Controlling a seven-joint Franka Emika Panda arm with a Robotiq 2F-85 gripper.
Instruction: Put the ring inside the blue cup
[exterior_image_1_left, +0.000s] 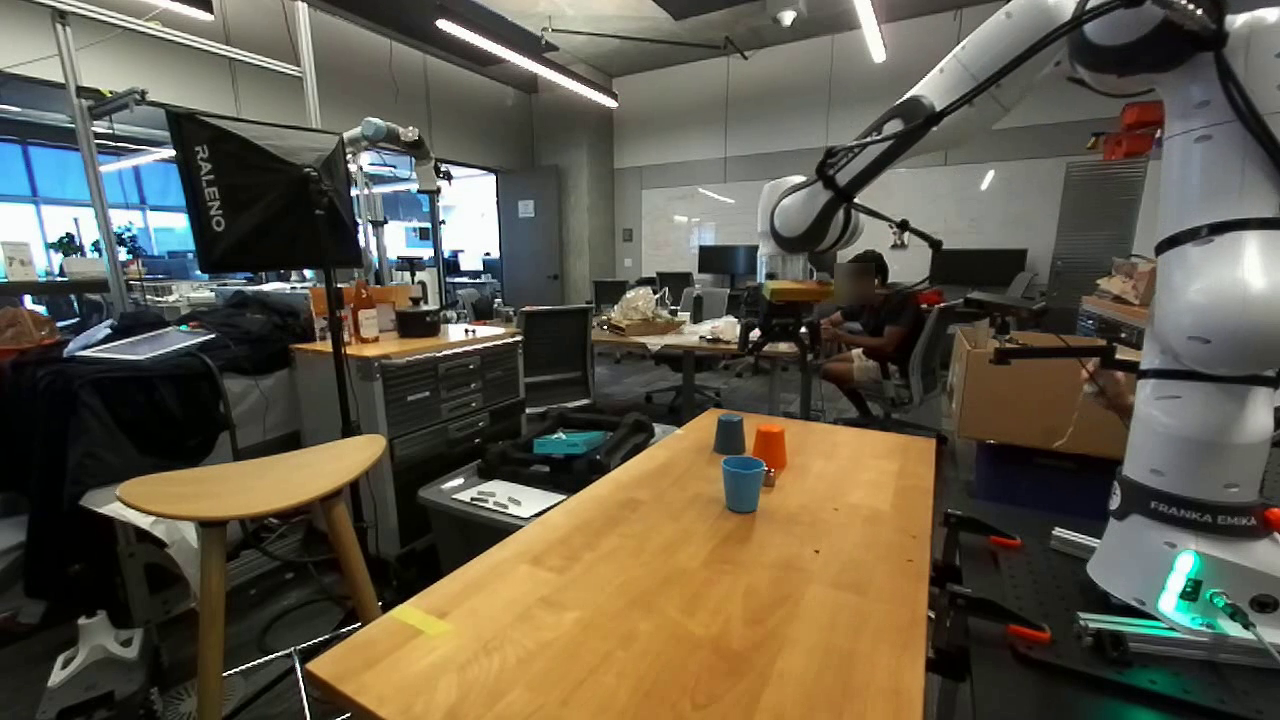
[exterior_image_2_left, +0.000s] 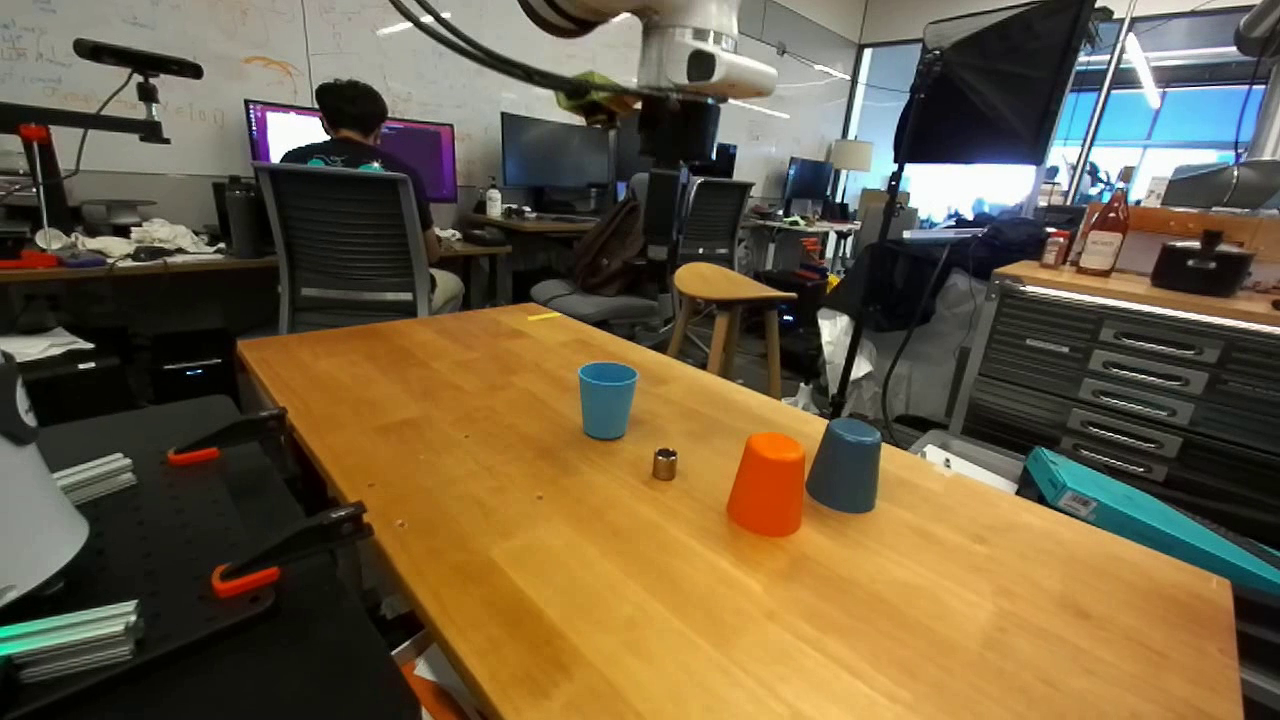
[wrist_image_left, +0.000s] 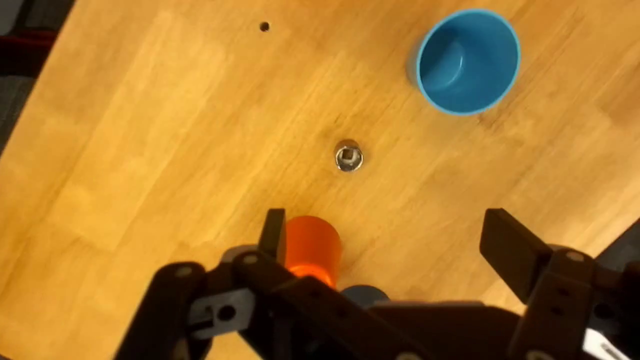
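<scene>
No part of the job is looking done. The small, shiny, silver metal ring (wrist_image_left: 349, 156), shaped like a short tube, is standing on the long, flat, light-brown wooden bench (exterior_image_2_left: 450, 560). The bright-blue, round, plastic-looking cup (wrist_image_left: 467, 62) is standing near it with its mouth facing up, and no ring is showing inside. The ring is sitting between that cup and an upside-down, orange, plastic-looking cup (exterior_image_2_left: 768, 485), and it is touching neither. A dark-blue, plastic-looking cup (exterior_image_2_left: 846, 466) is standing upside down too, just beside the orange one. The black, two-jawed end effector (wrist_image_left: 386, 225) is hanging high over the bench, its jaws standing wide apart, and it is holding nothing. So I am guessing that every step is waiting: going down, pinching the ring, lifting it, bringing it over the bright-blue cup and letting it drop in.
</scene>
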